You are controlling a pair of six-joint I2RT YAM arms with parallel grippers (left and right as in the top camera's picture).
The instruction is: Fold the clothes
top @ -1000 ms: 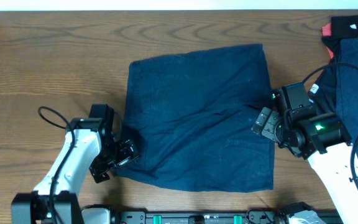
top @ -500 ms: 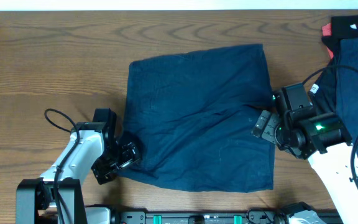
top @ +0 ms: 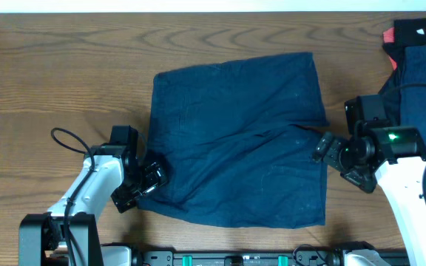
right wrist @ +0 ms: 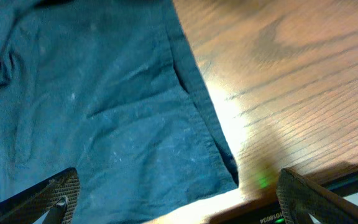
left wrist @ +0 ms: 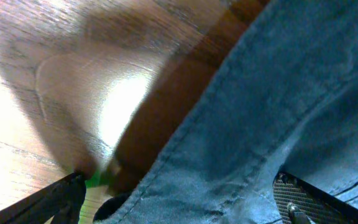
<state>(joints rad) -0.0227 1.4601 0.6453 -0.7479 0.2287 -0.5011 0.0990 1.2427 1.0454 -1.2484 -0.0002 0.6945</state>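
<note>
Navy cloth [top: 239, 140] flat on table [top: 65, 74].
My left gripper [top: 148, 181] gapes across its lower-left hem; my right gripper [top: 325, 150] gapes at its right edge, both empty.

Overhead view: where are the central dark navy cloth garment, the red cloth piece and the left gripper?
Central dark navy cloth garment [top: 235, 140]: overhead view, its middle.
Red cloth piece [top: 387, 35]: overhead view, its exposed corner.
Left gripper [top: 156, 179]: overhead view, between its fingertips.
</note>
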